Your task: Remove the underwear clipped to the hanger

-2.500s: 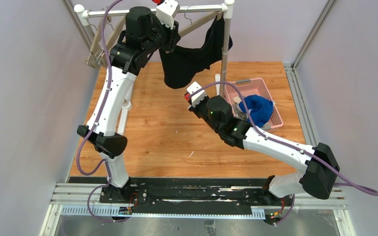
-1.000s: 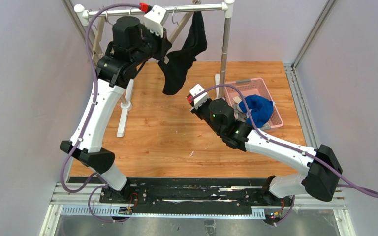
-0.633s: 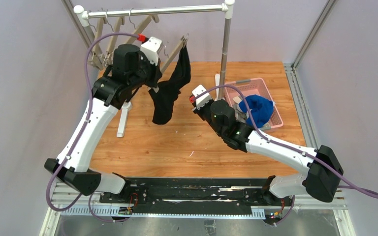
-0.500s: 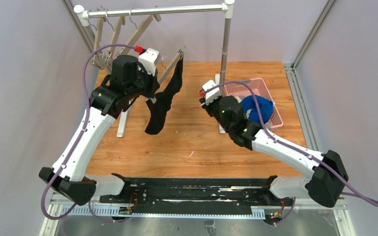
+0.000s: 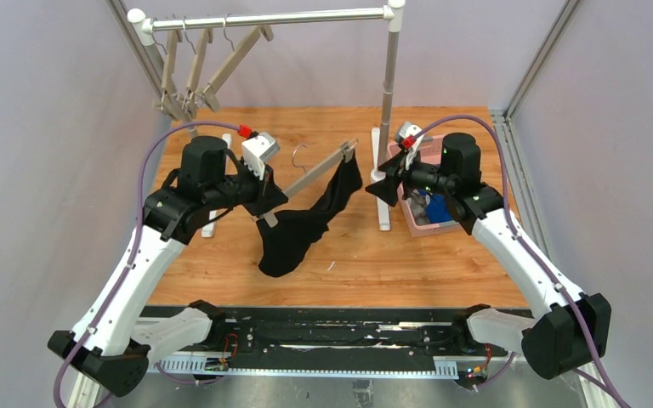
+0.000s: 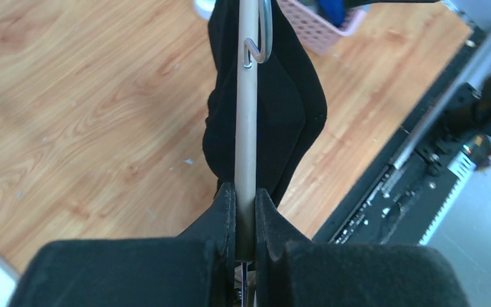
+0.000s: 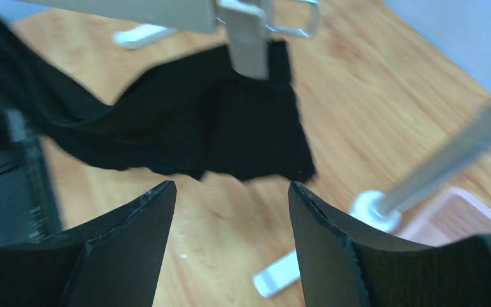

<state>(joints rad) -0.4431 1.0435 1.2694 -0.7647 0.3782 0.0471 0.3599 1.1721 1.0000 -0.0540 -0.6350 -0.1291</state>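
Above the middle of the desk (image 5: pixel 442 255), the left gripper (image 6: pixel 246 198) is clamped on the hanger (image 5: pixel 319 174), whose bar points toward the wide-apart right gripper (image 7: pixel 229 188), nearest the clip (image 7: pixel 249 45) holding the black briefs (image 5: pixel 302 229).

- The left gripper (image 6: pixel 245 199) is pinching the pale bar of the hanger (image 6: pixel 248 128) between its two black fingers.
- The black briefs (image 6: pixel 291 109) are draping down both sides of that bar, above the wooden table (image 6: pixel 70 96).
- The wire hook (image 6: pixel 262 38) is showing near the bar's middle.
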